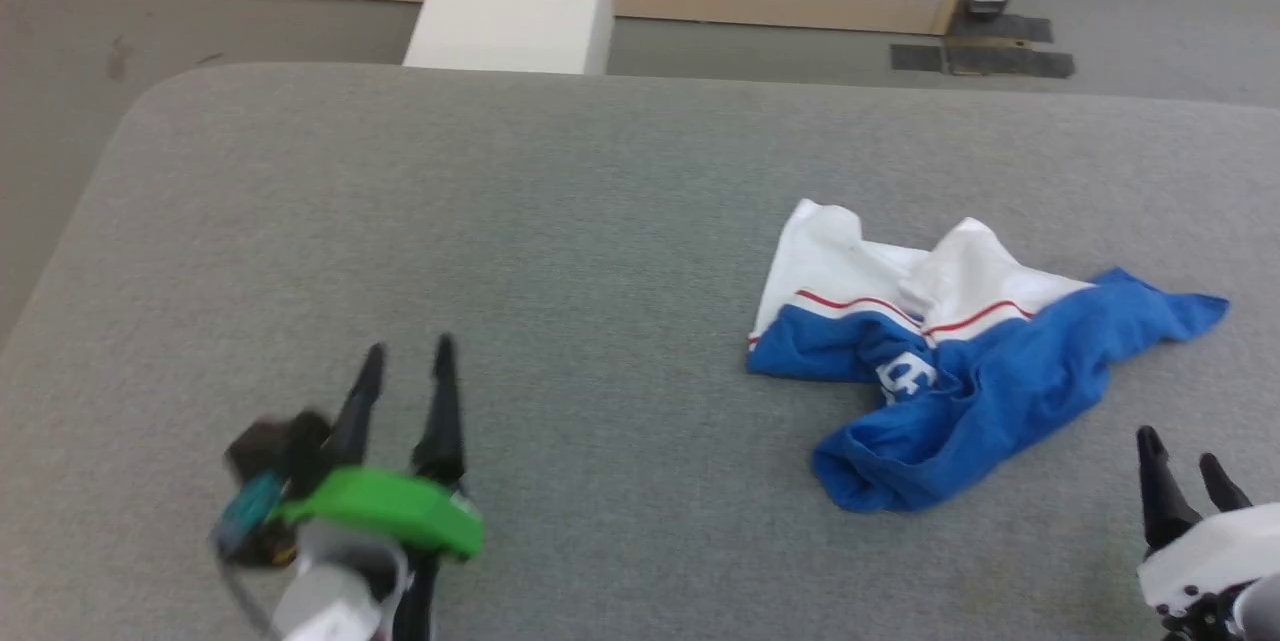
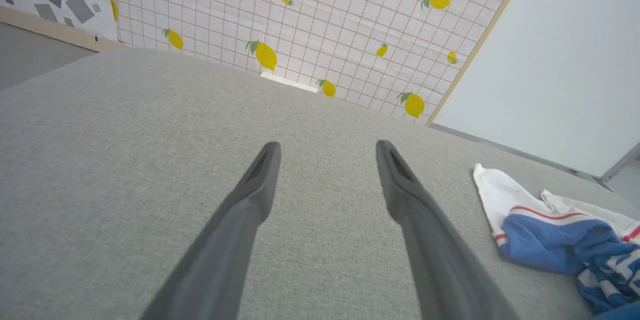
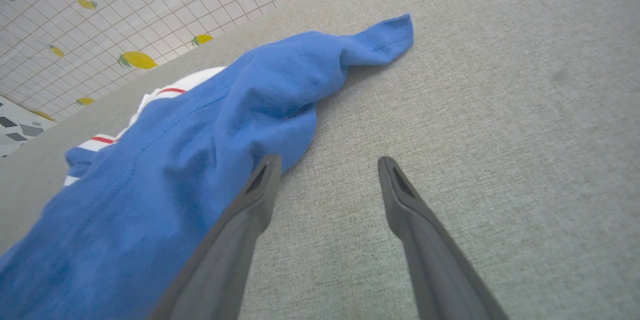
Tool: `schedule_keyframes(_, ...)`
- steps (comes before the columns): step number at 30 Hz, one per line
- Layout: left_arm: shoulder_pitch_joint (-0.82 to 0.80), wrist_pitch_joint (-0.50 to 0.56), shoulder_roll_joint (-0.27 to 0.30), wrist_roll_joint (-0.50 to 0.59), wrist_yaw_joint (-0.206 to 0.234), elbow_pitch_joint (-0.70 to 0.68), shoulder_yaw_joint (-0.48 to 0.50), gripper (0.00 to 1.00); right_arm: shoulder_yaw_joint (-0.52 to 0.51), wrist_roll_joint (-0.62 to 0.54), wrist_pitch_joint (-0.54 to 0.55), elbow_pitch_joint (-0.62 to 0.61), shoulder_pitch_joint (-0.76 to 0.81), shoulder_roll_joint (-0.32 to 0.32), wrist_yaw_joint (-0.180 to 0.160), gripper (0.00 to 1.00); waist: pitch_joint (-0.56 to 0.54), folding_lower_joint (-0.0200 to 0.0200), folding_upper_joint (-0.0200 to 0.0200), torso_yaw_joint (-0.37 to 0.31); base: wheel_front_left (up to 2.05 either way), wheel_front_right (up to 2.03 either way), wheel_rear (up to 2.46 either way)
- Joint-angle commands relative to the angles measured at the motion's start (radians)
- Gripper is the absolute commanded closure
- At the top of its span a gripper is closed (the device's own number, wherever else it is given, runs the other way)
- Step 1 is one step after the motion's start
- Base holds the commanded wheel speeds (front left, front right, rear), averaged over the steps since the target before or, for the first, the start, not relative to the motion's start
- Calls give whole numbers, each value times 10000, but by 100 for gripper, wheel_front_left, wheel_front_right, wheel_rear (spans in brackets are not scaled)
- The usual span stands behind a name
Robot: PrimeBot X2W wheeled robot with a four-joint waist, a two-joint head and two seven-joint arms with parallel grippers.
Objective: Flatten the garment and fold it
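– Garment [image 1: 1000, 381] first: where does it lie?
– Crumpled on the grey tabletop [image 1: 560, 221], on the robot's right side. The blue body is bunched in a heap. The white sleeves [image 1: 820, 261] with red stripe trim lie toward the far side. Part of a white number shows among the folds.
– And the grippers?
– The left gripper [image 1: 408, 349] hovers well apart from the cloth, jaws spread wide and empty. The right gripper [image 1: 1180, 449] is near the blue heap, jaws also wide with nothing between them. In its wrist view one finger lies just beside the cloth's edge.
– How will the shirt handle?
– Likely light, soft and limp. It should sag from any pinch and drag easily over the tabletop. A blue corner [image 1: 1195, 306] pokes out at the far right, an easy first hold. I cannot tell where a second hold should go, because the shirt is bunched in folds.
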Motion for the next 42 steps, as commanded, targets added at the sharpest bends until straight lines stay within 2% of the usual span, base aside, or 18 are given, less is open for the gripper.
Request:
schedule_keyframes(1,-669,430,-37,-188,-64,148,-257,0,168,-51,-76,1,-219,1,-13,0,183,0,0,-405,0,0,0)
schedule_keyframes(6,-2937,2327,26,-250,-235,784,-1180,0,750,-294,-49,-157,-963,2,-13,0,781,0,0,-1144,0,0,0)
schedule_keyframes(11,-5178,5137,116,-399,-361,1980,-2671,0,1324,-256,-137,-110,-1653,2,-13,0,1633,0,0,-2037,0,0,0)
schedule_keyframes(15,-5977,7420,342,-837,-383,2714,-4214,0,1457,-90,-402,148,-1831,2,-13,0,2102,0,0,-2600,0,0,0)
schedule_keyframes(19,-6054,8571,760,-1365,-386,3041,-5241,0,1369,-1,-718,450,-1764,2,-13,0,2260,0,0,-2837,0,0,0)
schedule_keyframes(22,-5933,8513,1042,-1415,-387,3209,-5511,0,1302,6,-878,578,-1724,2,-13,0,2253,0,0,-2868,0,0,0)
schedule_keyframes(23,-5897,8285,1091,-1422,-387,3183,-5577,69,1265,-19,-927,609,-1710,2,-13,0,2225,0,0,-2836,0,0,0)
schedule_keyframes(24,-5866,8057,1087,-1488,-387,3145,-5584,100,1229,-35,-954,621,-1704,2,-13,0,2196,0,0,-2781,0,0,0)
schedule_keyframes(28,-5925,6864,1052,-1851,-388,2918,-5337,100,1123,-171,-959,617,-1701,2,-13,0,1911,0,0,-2346,0,0,0)
schedule_keyframes(31,-6158,5498,1023,-2053,-182,2614,-4609,100,1035,-325,-864,574,-1689,3,-13,0,1536,0,0,-1834,0,0,0)
schedule_keyframes(34,-6213,4266,1167,-2233,288,2244,-3729,100,1018,-479,-693,509,-1648,3,-13,0,1123,0,0,-1303,0,0,0)
schedule_keyframes(36,-5990,3801,1397,-2354,610,2070,-3229,100,1012,-530,-602,466,-1611,3,-13,0,860,0,0,-963,0,0,0)
schedule_keyframes(42,-3934,3549,2224,-2864,1603,1564,-2096,100,1076,-528,-424,410,-1487,3,-13,0,364,0,0,-204,0,0,0)
